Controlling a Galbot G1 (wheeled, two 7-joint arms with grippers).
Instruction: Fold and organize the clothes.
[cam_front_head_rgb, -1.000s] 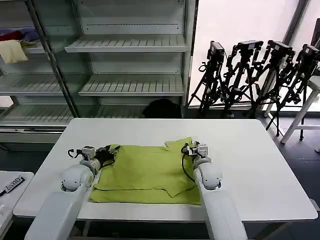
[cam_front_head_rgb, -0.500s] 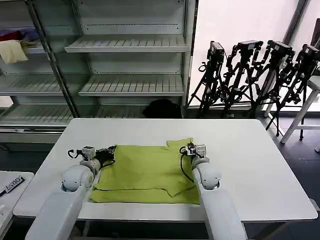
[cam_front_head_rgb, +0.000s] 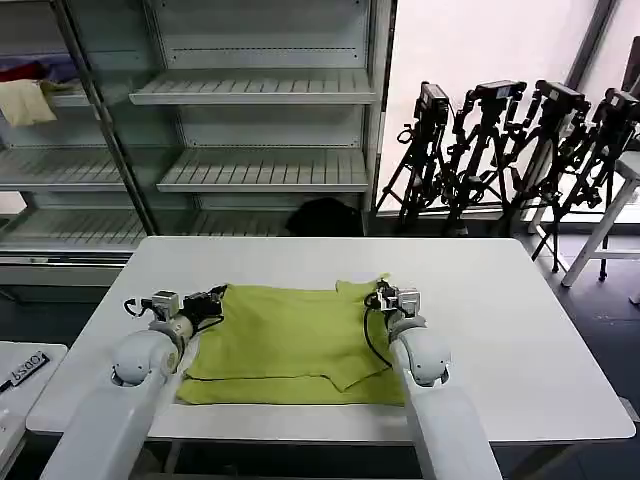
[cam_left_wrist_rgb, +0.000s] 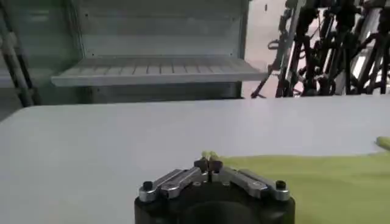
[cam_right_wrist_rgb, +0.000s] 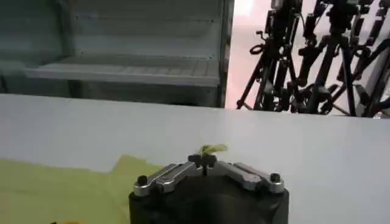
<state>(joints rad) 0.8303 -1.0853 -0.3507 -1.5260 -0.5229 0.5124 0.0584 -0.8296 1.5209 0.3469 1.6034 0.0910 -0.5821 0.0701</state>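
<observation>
The lime-green T-shirt (cam_front_head_rgb: 290, 340) lies on the white table (cam_front_head_rgb: 500, 330) – partly folded, one sleeve turned in; left pincer (cam_front_head_rgb: 217, 297) and right pincer (cam_front_head_rgb: 381, 296) each clench a far corner – further folds and tidying remain

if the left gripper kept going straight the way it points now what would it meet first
Probably nothing soon. The left gripper, shut on the far left corner of the T-shirt, points away from the robot over bare white table. Past the table's far edge stands the shelving unit, though depth is hard to judge.
</observation>
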